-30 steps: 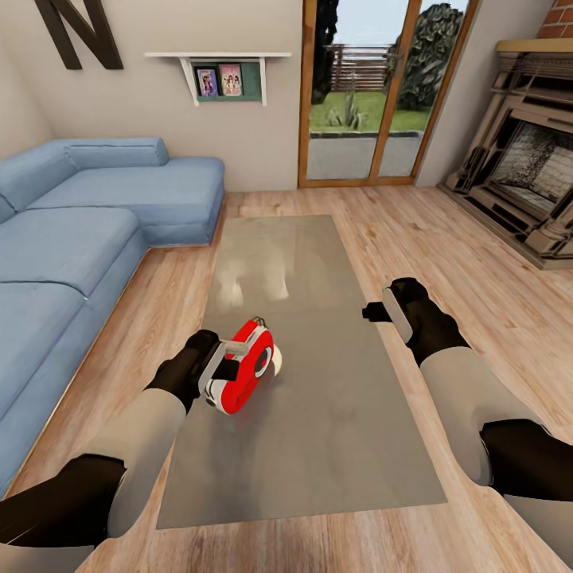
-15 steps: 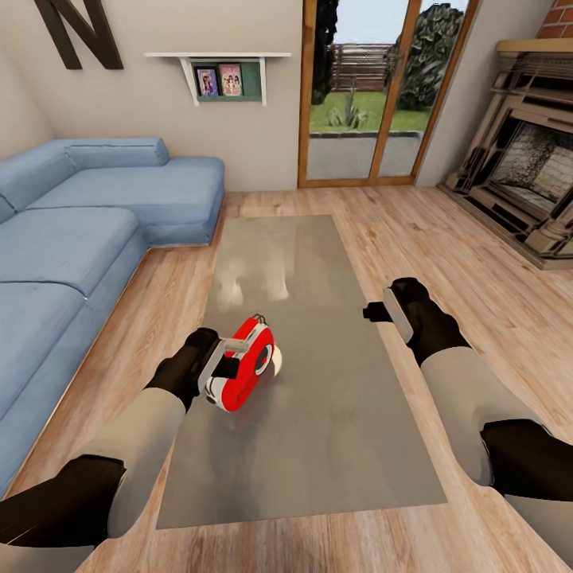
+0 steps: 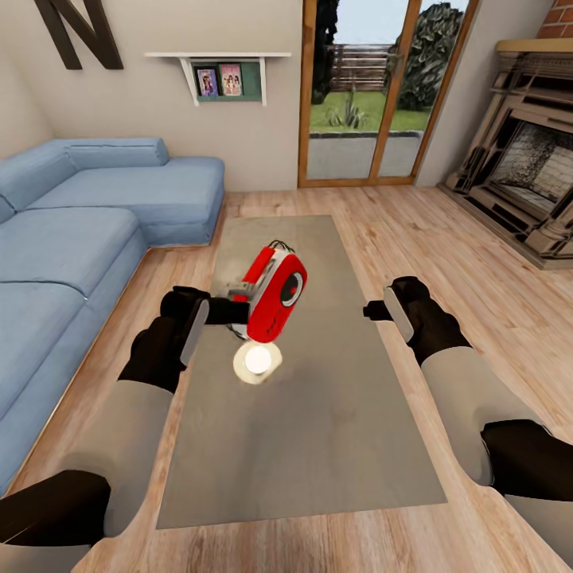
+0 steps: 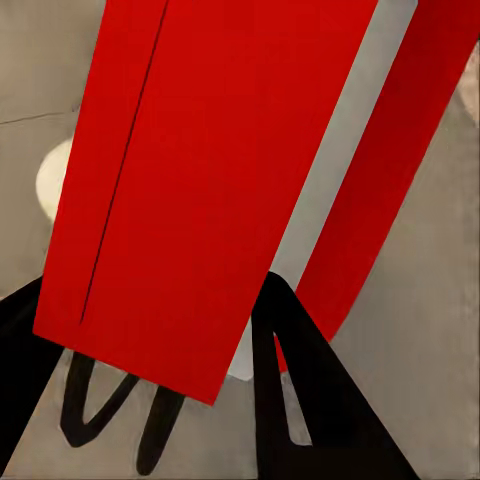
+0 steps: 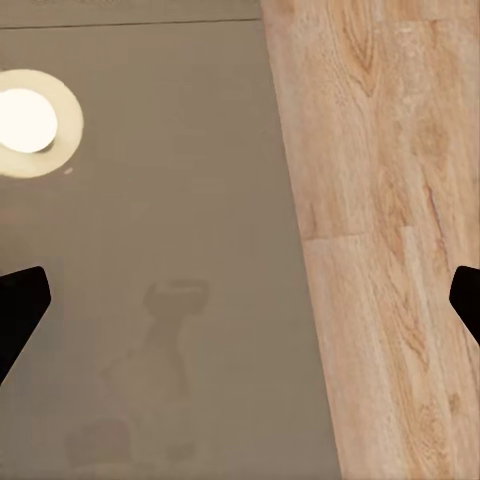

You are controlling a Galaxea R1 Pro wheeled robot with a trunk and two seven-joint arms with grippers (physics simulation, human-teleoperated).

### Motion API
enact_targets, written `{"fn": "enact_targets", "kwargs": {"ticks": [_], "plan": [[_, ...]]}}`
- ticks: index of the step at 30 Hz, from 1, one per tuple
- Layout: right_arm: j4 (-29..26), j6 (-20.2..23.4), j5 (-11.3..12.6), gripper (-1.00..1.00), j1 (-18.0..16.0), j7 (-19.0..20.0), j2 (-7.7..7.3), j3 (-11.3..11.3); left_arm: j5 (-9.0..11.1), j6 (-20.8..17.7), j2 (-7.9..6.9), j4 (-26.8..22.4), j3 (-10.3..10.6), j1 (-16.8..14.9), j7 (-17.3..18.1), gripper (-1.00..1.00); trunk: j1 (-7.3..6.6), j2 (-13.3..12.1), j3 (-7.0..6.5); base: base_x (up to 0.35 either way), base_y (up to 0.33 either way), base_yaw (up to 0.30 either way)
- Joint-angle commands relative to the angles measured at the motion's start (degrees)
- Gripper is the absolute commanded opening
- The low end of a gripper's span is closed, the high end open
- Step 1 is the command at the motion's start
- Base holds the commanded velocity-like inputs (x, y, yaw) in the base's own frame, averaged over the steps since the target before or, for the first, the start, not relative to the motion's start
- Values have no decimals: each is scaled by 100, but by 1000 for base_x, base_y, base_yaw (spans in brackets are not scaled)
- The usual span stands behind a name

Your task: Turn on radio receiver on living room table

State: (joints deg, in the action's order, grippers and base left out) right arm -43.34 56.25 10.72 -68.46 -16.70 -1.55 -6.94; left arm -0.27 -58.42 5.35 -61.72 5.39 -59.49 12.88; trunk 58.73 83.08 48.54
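The left gripper (image 3: 236, 309) is clamped on the red radio receiver (image 3: 275, 295), holding it up above the grey table (image 3: 334, 430), while the right gripper (image 3: 374, 310), jaws apart, probably must press its dial next.

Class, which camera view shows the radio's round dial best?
The head view: the radio receiver, held by the left gripper above the table, turns its dial toward that camera. The left wrist view gives a close red and white side, without the dial.

Bright even daylight, lamp glare on glossy table (image 3: 334, 430), sharp renders
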Motion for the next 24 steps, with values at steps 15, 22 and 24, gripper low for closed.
{"fn": "enact_targets", "kwargs": {"ticks": [15,22,24], "plan": [[-165,0,0,100,5,9,-35,7,53,12,-372,-46,6,-1,517,-100,0,0,-1,0,0,0],[-180,0,20,100,7,15,-39,9,40,22,-436,-52,0,7,539,-100,0,0,-1,0,0,0],[-275,0,33,100,7,19,-46,10,37,23,-517,-57,-2,8,540,-100,0,0,-1,0,0,0]]}}
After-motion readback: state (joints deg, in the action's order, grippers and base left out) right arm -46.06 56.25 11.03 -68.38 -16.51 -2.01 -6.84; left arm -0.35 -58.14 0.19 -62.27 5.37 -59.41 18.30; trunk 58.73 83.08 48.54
